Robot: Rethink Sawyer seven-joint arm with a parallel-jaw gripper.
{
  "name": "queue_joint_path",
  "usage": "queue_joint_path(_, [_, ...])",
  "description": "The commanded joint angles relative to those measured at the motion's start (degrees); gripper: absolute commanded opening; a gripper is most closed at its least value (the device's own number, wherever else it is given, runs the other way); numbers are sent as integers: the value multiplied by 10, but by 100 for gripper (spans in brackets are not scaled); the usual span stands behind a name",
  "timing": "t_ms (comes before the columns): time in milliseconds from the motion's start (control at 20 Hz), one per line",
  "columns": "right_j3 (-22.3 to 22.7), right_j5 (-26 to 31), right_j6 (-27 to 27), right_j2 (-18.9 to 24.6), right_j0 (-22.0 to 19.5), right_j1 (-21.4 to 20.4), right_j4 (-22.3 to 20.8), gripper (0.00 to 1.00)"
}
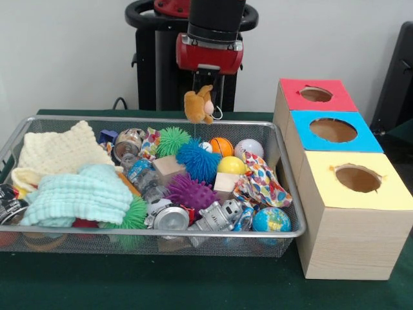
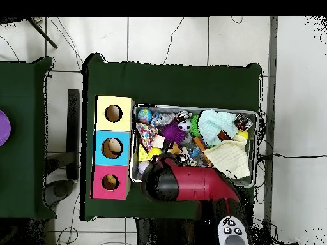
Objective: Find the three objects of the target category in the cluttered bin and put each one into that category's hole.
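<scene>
In the front view the gripper hangs at 12 o'clock above the far rim of the wire tray, clenched on a small brown stuffed toy that dangles clear of the clutter below.

The tray sits on the green table and fills the left and centre of that view. At its 9 o'clock end lie a cream knitted cloth and a mint knitted cloth, the mint one partly over the cream. Toward the middle are a green spiky ball, a blue spiky ball and a purple spiky ball. Near them are an orange ball, a white ball and a yellow ball. A globe ball rests at the tray's 4 o'clock corner, just beside a patterned cloth.

At 3 o'clock of the tray stand 3 boxes in a row, each with a round hole on top: a red box farthest, a blue box in the middle, a yellow box nearest.

In the overhead view the red arm covers the tray's 6 o'clock edge.
</scene>
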Motion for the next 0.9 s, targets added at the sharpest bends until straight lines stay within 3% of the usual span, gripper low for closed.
queue_joint_path(50, [63,58,38,52,-10,-31,24,0])
queue_joint_path(450, [112,39,71,46,13,-55,43,0])
queue_joint_path(900, [125,37,87,43,37,-59,67,0])
